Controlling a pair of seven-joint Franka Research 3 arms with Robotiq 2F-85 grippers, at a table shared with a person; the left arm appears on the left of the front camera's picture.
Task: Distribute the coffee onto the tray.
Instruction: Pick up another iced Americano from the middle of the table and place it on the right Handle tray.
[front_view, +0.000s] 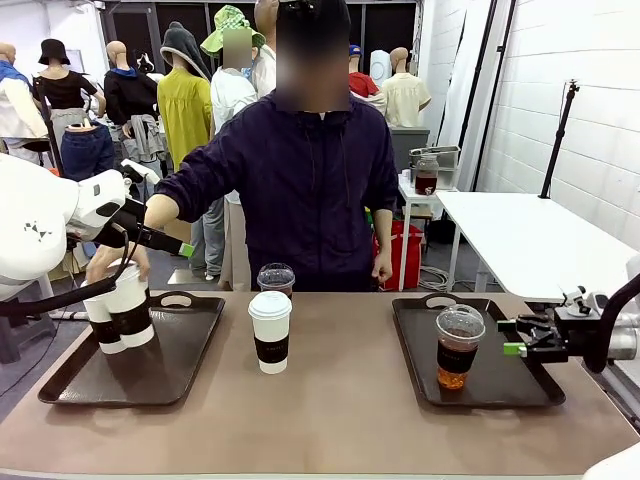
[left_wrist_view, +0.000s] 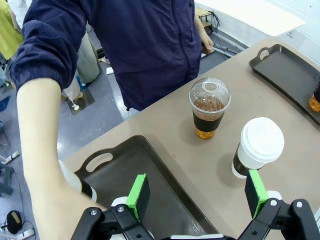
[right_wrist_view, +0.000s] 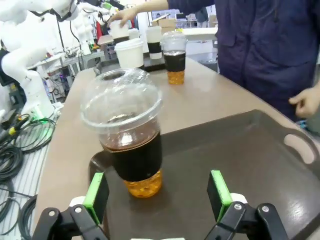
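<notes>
White lidded paper cup with dark brown sleeve (front_view: 270, 332) stands upright on the brown tabletop (front_view: 340, 420), right of the black left tray (front_view: 180, 352), nearer the left gripper (left_wrist_view: 197, 192), fingers spread empty above that tray, than the right gripper (right_wrist_view: 157, 194), also spread.

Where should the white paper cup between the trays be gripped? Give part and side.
Grip the white paper cup around its dark sleeve, below the lid. It is upright and round, so come level from the robot's side; the clear cup stands behind it.
</notes>
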